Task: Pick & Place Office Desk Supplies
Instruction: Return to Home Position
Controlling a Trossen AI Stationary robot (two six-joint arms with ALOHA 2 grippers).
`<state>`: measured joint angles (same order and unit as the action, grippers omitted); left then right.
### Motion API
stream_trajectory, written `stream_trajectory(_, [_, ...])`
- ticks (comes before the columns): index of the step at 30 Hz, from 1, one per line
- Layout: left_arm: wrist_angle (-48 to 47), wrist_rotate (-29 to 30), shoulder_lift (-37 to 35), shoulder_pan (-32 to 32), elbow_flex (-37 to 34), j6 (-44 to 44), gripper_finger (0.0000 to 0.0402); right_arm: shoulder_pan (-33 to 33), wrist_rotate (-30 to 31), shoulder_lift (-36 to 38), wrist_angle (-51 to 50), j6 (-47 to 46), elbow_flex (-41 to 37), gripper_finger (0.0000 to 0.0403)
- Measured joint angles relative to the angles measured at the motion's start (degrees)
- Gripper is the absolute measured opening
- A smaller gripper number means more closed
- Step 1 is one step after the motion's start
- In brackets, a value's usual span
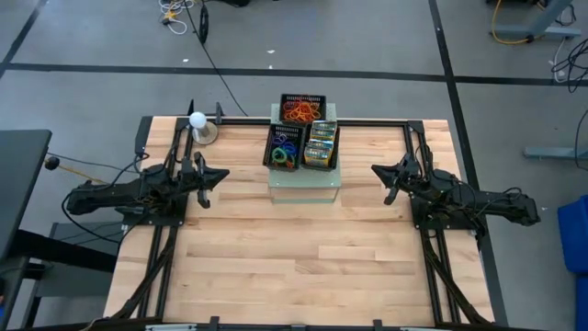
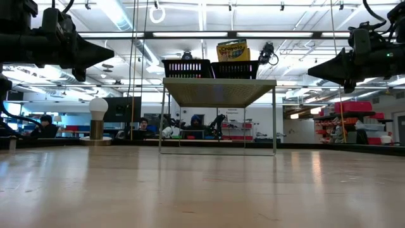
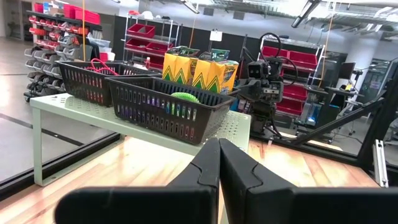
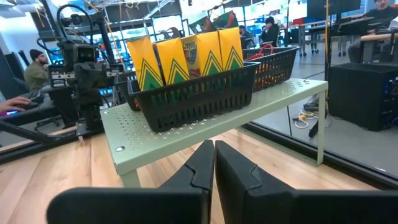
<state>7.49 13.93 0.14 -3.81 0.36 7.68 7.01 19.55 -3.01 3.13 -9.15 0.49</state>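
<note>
Three black mesh trays sit on a pale-green perforated stand [image 1: 304, 188] at the table's far middle. The far tray holds orange rubber bands [image 1: 300, 112]. The near-left tray holds coloured loops [image 1: 284, 150]. In the near-right tray, yellow-green crayon boxes [image 1: 320, 145] stand upright on end, also seen as crayon boxes [image 4: 186, 55] and crayon boxes [image 3: 199, 70]. My left gripper [image 1: 220, 175] hovers shut, level, left of the stand, its fingertips [image 3: 219, 147] pointing at it. My right gripper [image 1: 378, 172] hovers shut to the stand's right, with nothing held [image 4: 214, 148].
A white bulb on a round base [image 1: 198, 125] stands at the far left of the table. Black frame rails [image 1: 413, 138] run along the table's sides and back. The stand's thin legs [image 2: 274, 120] leave a gap beneath it. Bare wood [image 1: 294, 267] stretches toward the near edge.
</note>
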Motion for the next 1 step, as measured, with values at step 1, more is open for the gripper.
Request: stream_trajectory(1, [0.0, 0.0, 0.0, 0.0, 0.0, 0.0, 0.0005, 0.0, 0.0, 0.0, -0.01, 0.0, 0.0, 0.0023])
